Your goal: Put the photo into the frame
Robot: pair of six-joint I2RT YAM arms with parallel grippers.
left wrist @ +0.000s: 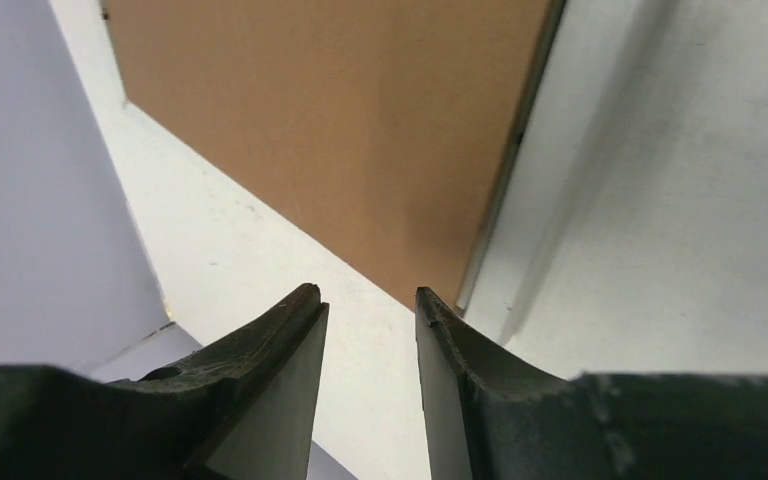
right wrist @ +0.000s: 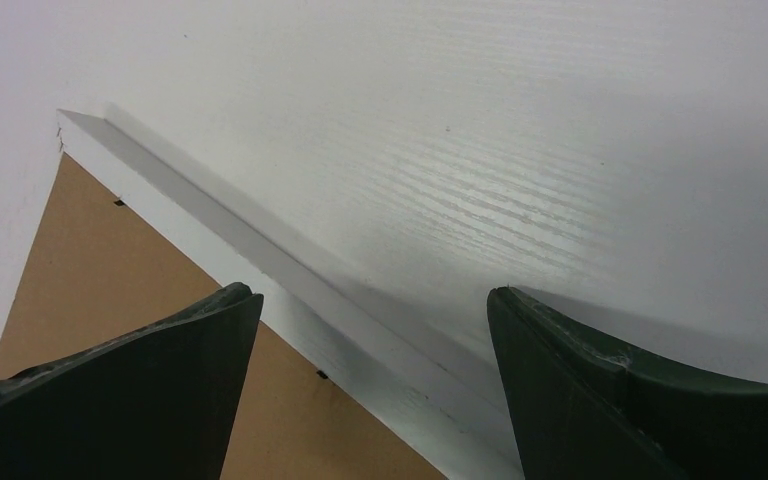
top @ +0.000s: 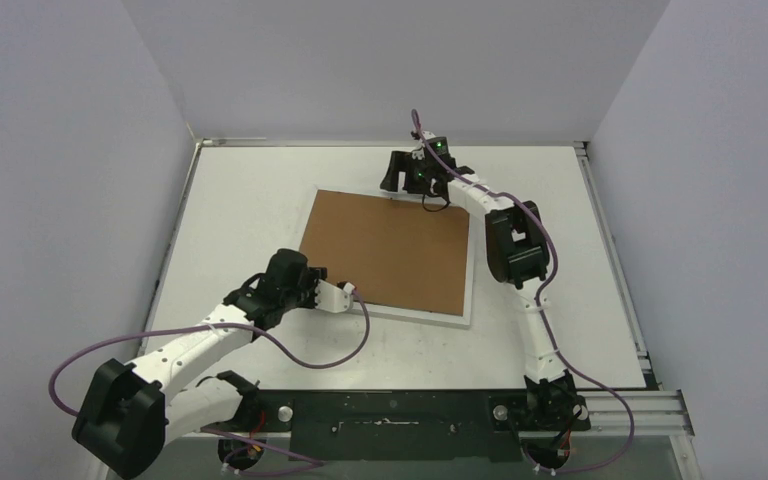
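Top view: frame [top: 471,280] lies face down with the brown backing board [top: 388,248] seated in it. Photo's not visible, probably already underneath, so nearly done.

Left wrist: left gripper [left wrist: 370,300] at the frame's near corner, fingers narrow, empty.

Right wrist: right gripper [right wrist: 375,295] over the frame's far edge, spread wide, empty.

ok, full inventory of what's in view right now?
backing board: 1, brown, lying in the frame, mid-table
frame: 1, white, flat on the table, edge showing along the board's near and right sides
photo: 0, none in view
table: 1, white
walls: pale grey, on three sides
base rail: 1, black, table's near edge
cables: 2, purple, one along each arm
left arm: 1, white and black, at the frame's near left corner, jaws part open, empty
right arm: 1, white and black, over the frame's far edge, jaws wide open, empty
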